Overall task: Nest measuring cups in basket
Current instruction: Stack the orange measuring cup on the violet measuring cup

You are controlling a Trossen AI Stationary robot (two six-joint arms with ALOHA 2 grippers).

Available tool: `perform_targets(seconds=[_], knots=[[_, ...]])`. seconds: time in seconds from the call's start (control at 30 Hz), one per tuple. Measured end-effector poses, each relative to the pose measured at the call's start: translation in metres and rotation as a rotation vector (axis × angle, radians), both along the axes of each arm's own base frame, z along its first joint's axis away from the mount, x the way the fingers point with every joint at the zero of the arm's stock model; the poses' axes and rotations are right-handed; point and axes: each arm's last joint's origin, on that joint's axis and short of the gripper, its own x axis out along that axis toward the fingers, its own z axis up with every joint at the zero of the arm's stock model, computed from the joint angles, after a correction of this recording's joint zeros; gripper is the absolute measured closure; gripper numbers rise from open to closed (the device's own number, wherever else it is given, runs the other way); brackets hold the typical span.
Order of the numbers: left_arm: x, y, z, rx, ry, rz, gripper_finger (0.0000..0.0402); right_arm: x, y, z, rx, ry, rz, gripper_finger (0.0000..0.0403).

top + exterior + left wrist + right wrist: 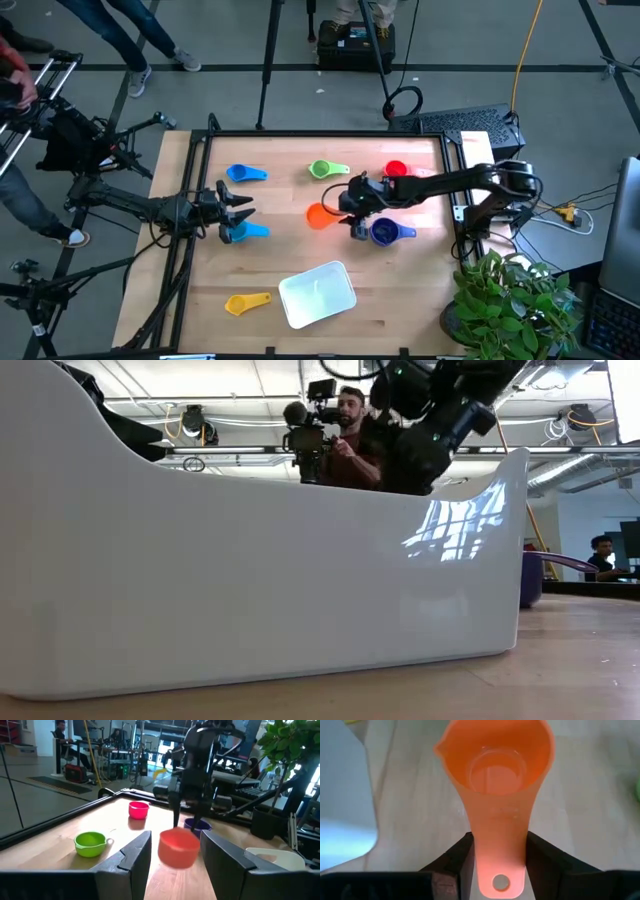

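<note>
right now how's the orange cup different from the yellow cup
The orange cup sits mid-table with its handle between the right gripper's fingers; the yellow cup lies untouched near the front edge, left of the basket. Both are open side up, outside the basket.

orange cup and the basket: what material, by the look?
Orange round measuring cup with flat handle: likely thin moulded plastic, smooth and slightly translucent, since light glows through its bowl and the handle has a moulded hole. Pale whitish rounded-square basket: probably glossy plastic, as its wall mirrors the room's windows.
</note>
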Motion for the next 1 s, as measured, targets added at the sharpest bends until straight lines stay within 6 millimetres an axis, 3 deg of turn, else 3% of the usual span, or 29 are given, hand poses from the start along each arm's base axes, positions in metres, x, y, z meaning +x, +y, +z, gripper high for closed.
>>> perform_targets(seconds=[0.17,0.37,0.6,0.73,1.0], knots=[[0.000,0.000,0.000,-0.002,0.000,0.000,0.0229,-0.033,0.003,0.027,0.008,0.060,-0.004,0.0271],[0.000,0.000,0.000,-0.003,-0.001,0.000,0.0229,-0.090,0.009,0.052,0.025,0.070,-0.036,0.0271],[0.000,0.000,0.000,-0.004,-0.003,0.000,0.0229,-0.149,0.017,0.040,0.030,0.119,-0.089,0.0271],[0.000,0.000,0.000,-0.011,-0.004,-0.001,0.0229,-0.161,0.023,0.022,0.056,0.125,-0.089,0.0271],[0.000,0.000,0.000,-0.039,-0.010,-0.001,0.0229,-0.157,0.030,0.014,0.073,0.148,-0.075,0.0270]])
